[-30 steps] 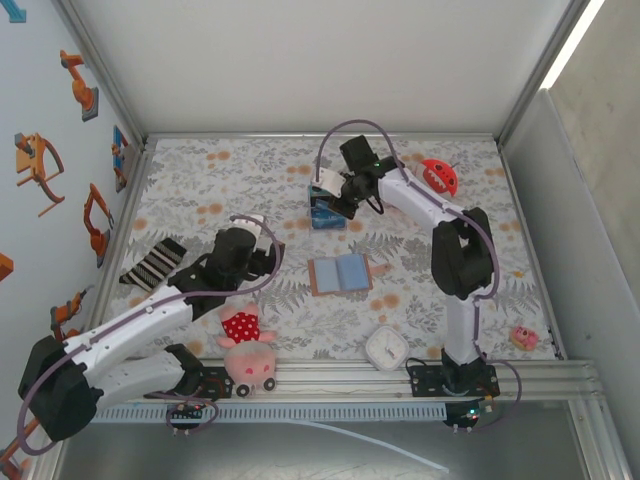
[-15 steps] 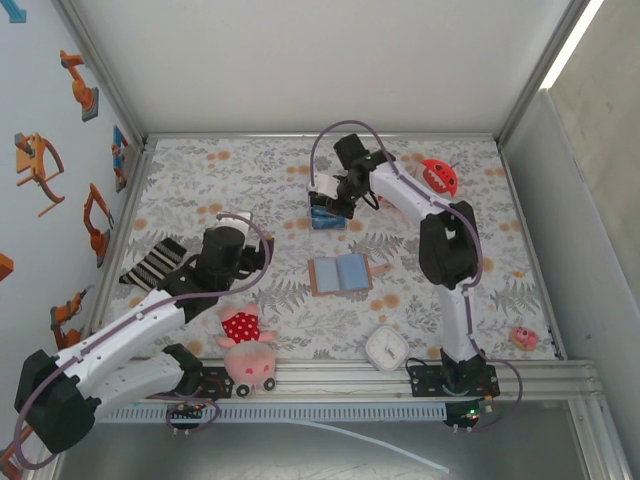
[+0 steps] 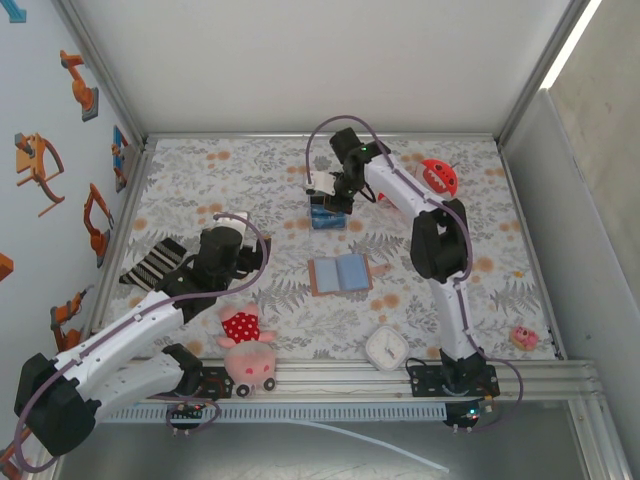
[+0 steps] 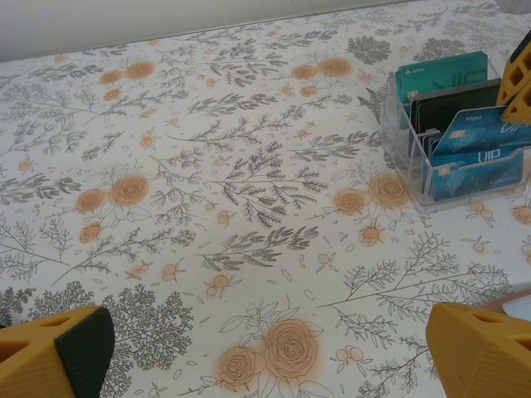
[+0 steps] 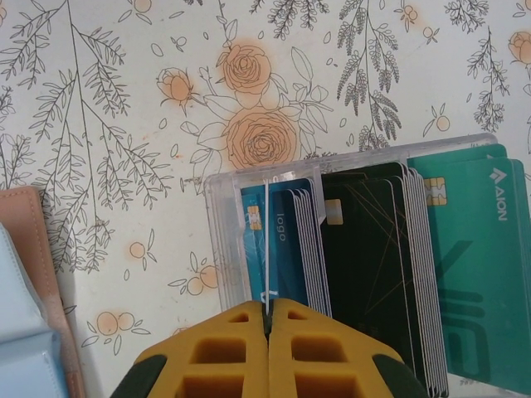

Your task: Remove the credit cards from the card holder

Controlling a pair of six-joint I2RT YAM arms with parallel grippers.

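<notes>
From the top camera I see the card holder (image 3: 340, 273) lying open near the middle of the floral mat (image 3: 200, 190), with the clear card box (image 3: 326, 215) at its 12 o'clock. My right gripper (image 3: 329, 197) hangs right over that box, and my left gripper (image 3: 235, 255) sits well apart at the holder's 9 o'clock. On the left wrist camera its fingers (image 4: 54, 356) are spread wide and grip nothing, with the box at 2 o'clock. On the right wrist camera the right jaws are pressed together on a thin credit card (image 5: 265, 249), seen edge-on and reaching into the box just beside the blue cards (image 5: 286, 240); the holder's tan edge shows at 8 o'clock
</notes>
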